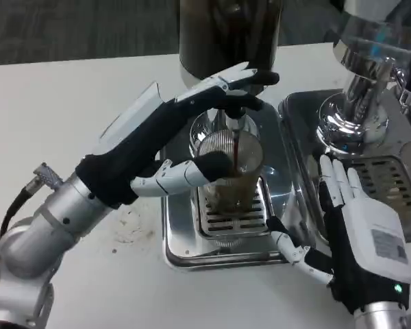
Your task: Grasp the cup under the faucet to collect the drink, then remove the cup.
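A clear ribbed cup [227,171] stands on the slotted grate of a steel drip tray [181,236] near the far edge of the white bench [68,110], directly under the faucet [234,118] of a dark drink dispenser [229,34]. A thin dark stream runs from the faucet into the cup, and brown liquid fills its lower part. The left hand [171,130] reaches in from the near-left side of the bench; its upper fingers [250,79] lie on top of the faucet lever, pressing it, while its thumb [192,170] reaches across in front of the cup's upper left part. Whether the hand actually grips the cup cannot be told; the plain contact is with the lever above. The right hand [359,236] hovers flat and empty toward the near-right side of the bench, back upward, fingers [335,181] straight and spread, pointing to the far edge, its thumb stretched left to the corner of the drip tray. It is between that tray and a second steel tray [308,110] carrying a shiny chrome dispenser [366,75] at the far-right corner. Faint brown stains [133,226] mark the bench just left of the first tray.
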`<state>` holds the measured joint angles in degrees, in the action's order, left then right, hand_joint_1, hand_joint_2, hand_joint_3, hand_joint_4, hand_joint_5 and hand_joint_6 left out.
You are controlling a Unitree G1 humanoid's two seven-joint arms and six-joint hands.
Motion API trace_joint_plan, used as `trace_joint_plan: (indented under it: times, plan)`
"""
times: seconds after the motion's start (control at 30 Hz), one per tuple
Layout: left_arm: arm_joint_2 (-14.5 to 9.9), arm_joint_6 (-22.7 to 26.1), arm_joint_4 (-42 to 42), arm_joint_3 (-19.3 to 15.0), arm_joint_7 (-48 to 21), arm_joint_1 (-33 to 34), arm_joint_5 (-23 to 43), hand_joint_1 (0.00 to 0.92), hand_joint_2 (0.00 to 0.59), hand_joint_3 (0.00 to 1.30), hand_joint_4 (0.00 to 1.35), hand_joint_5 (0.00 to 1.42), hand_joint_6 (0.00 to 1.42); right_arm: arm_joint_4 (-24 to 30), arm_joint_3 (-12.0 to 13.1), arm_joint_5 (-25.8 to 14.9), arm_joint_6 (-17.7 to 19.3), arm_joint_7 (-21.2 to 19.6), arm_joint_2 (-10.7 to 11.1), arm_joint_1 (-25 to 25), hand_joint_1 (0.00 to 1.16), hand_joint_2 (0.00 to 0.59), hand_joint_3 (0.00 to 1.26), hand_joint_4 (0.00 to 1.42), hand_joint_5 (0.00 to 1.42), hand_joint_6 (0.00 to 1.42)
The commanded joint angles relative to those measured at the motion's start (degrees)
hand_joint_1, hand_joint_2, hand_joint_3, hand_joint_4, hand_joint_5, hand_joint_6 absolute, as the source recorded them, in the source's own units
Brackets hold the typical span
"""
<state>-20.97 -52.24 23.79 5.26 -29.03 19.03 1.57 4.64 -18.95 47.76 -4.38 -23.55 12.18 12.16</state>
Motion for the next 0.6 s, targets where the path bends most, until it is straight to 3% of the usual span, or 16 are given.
trace_joint_plan:
  times: [0.03, 0.33, 0.6]
  plan:
    - [-1.43, -0.98, -0.42, 1.55, -0.54, -2.18, -2.96, 0.0, 0.137, 0.22, 0.1, 0.31, 0.29, -1.16, 0.9, -2.78, 2.14, 1.29, 0.37, -1.02, 0.39, 0.286, 0.0, 0.0, 0.0, 0.15]
    - [-1.95, -0.92, -0.83, 2.02, 0.93, -2.71, -4.03, 0.0, 0.137, 0.23, 0.1, 0.3, 0.27, -2.91, 1.92, -10.03, 6.67, 4.22, 0.07, -2.68, 0.48, 0.219, 0.0, 0.0, 0.0, 0.13]
    - [-2.2, -0.82, -0.81, 2.08, 1.64, -2.69, -4.29, 0.0, 0.142, 0.23, 0.1, 0.29, 0.26, -5.96, 2.75, -15.27, 8.61, 8.87, -0.6, -6.53, 0.5, 0.214, 0.0, 0.0, 0.0, 0.1]
